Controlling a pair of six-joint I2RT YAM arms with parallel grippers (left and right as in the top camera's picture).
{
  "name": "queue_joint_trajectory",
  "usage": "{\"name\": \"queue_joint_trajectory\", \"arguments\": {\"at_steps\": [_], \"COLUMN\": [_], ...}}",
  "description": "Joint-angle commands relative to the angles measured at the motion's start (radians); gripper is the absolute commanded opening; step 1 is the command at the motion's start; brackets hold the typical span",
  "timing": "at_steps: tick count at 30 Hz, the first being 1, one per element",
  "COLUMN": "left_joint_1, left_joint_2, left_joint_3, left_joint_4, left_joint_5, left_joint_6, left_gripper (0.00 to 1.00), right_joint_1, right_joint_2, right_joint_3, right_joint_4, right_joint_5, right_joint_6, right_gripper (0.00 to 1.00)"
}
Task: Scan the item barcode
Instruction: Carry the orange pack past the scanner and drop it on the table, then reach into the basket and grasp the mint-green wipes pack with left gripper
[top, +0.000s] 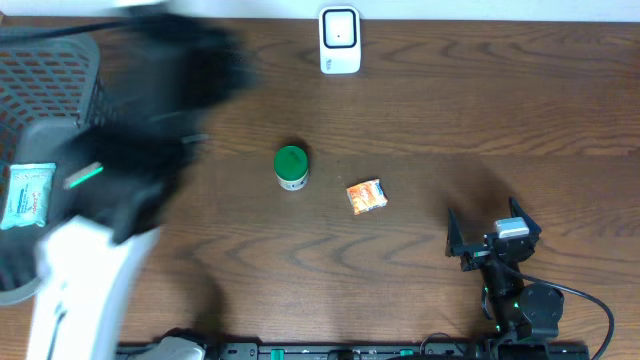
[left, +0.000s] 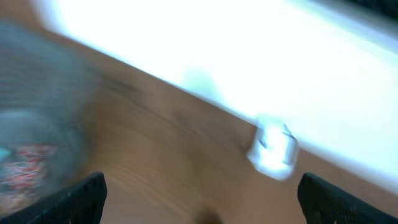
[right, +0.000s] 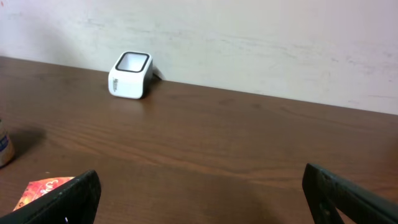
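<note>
Fingers of the right gripper (right: 202, 177) stand spread wide w/ nothing between them. In the overhead view the gripper sits at lower right, close to the bottom edge of the brown table (top: 450, 120).

Up and left of it, near frame centre, an orange packet (top: 367, 196) lies flat on the wood, apart from everything else. It also shows in the lower left corner of the right wrist view. Just left of the packet and slightly farther up stands a small jar w/ a green lid (top: 291, 167), upright, near the packet but not touching it.

The left arm (top: 130, 170) fills the left third of the overhead view as a dark and white smear, too blurred for detail. It hangs over a dark mesh basket (top: 50, 80) in the upper left corner. A pale blue packet (top: 28, 195) shows at the left edge and appears to lie inside the basket.

The left wrist view is also smeared. Even so, the left gripper (left: 202, 186) shows its two tips in opposite bottom corners, spread wide w/ nothing between.

Farthest off, at top centre of the overhead view, a white scanner (top: 339, 40) sits by the table's back edge, well apart from all the items.
</note>
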Motion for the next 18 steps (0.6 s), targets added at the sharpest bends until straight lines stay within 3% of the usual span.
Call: {"name": "queue_joint_trajectory", "arguments": {"at_steps": [1, 3, 8, 12, 18], "left_joint_1": [0.243, 0.422, 0.729, 0.867, 1.018], "left_joint_2": [-0.047, -0.058, -0.010, 0.027, 0.064], "left_joint_3": [-0.003, -0.005, -0.040, -0.161, -0.434], "left_joint_4": [-0.069, -0.125, -0.230, -0.135, 0.103], "left_joint_5": [-0.056, -0.012, 0.132, 0.191, 0.409], "left_joint_6": [-0.096, -0.158, -0.172, -0.170, -0.163], "left_gripper": [0.98, 0.98, 0.95, 0.94, 0.94], "right_joint_1": [0.009, 0.009, 0.009, 0.009, 0.009], "right_joint_2": [-0.001, -0.001, -0.001, -0.001, -0.001], "right_joint_3": [-0.003, -0.003, -0.003, -0.003, -0.003], "right_joint_4": [-0.002, -0.002, -0.002, -0.002, -0.002], "right_joint_5": [0.004, 0.004, 0.004, 0.004, 0.004], "right_joint_6": [0.011, 0.011, 0.011, 0.011, 0.011], "right_gripper": [0.99, 0.99, 0.99, 0.99, 0.99]}}
